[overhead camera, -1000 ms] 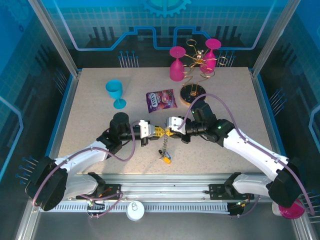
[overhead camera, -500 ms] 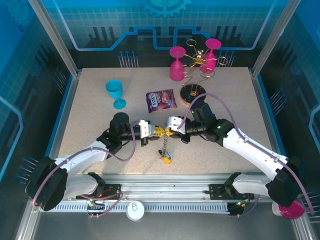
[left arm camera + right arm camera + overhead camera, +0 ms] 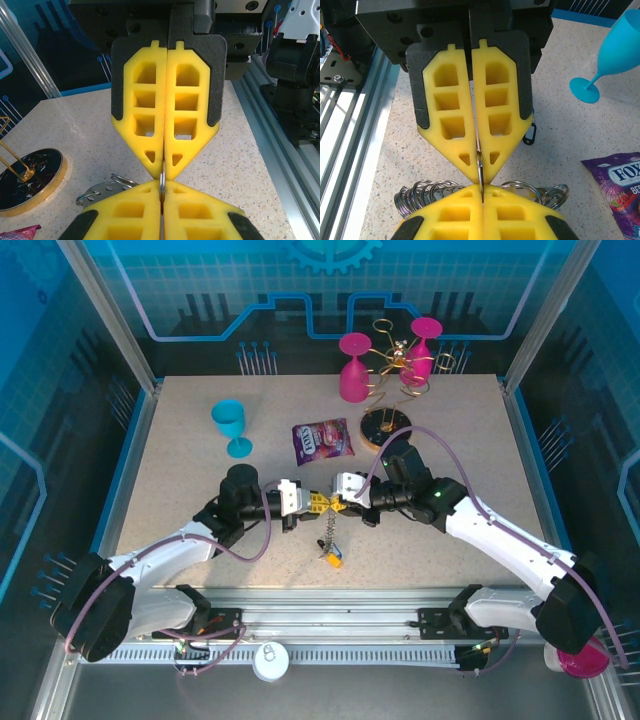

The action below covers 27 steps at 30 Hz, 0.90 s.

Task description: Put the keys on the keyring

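My left gripper point(image 3: 312, 504) and right gripper point(image 3: 333, 505) meet tip to tip above the middle of the table. Both are shut on the same thin grey metal keyring point(image 3: 162, 179), seen edge-on between the yellow pads point(image 3: 131, 202). In the right wrist view the keyring point(image 3: 480, 172) runs from my right gripper point(image 3: 481, 188) up into the left one's pads point(image 3: 454, 131). Several small rings point(image 3: 420, 194) fan out under the pads, and a black tag point(image 3: 530, 134) lies behind. A string of rings hangs down to the keys point(image 3: 333, 558) with yellow-orange and blue tags on the table.
A purple snack packet point(image 3: 322, 439) lies just behind the grippers. The round wooden base point(image 3: 385, 425) with the gold wire rack point(image 3: 395, 365) and two pink glasses point(image 3: 353, 365) stands at the back. A blue glass point(image 3: 231, 425) stands at the back left.
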Each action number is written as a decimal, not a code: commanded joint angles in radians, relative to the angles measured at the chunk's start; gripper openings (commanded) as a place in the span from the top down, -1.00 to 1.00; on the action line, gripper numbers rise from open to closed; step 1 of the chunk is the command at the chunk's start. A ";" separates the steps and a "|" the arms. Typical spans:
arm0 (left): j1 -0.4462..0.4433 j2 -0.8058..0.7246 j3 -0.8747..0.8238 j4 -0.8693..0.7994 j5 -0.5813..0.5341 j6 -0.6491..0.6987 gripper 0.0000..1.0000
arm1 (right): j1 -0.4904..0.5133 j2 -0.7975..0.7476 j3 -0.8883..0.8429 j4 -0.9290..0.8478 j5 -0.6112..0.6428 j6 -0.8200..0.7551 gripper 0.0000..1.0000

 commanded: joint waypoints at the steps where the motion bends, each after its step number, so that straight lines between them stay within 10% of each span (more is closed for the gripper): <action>1: -0.007 -0.015 0.042 0.017 0.030 0.024 0.82 | 0.021 0.003 0.025 0.059 -0.071 0.025 1.00; 8: -0.007 -0.025 0.035 0.022 0.021 0.033 1.00 | 0.014 -0.016 0.006 0.088 -0.047 0.045 1.00; 15: -0.006 -0.128 0.048 -0.096 -0.087 0.048 1.00 | -0.076 -0.134 -0.109 0.236 0.081 0.227 0.17; 27: 0.160 -0.502 0.080 -0.490 -0.384 -0.052 1.00 | -0.071 0.038 -0.069 0.313 0.333 0.447 0.22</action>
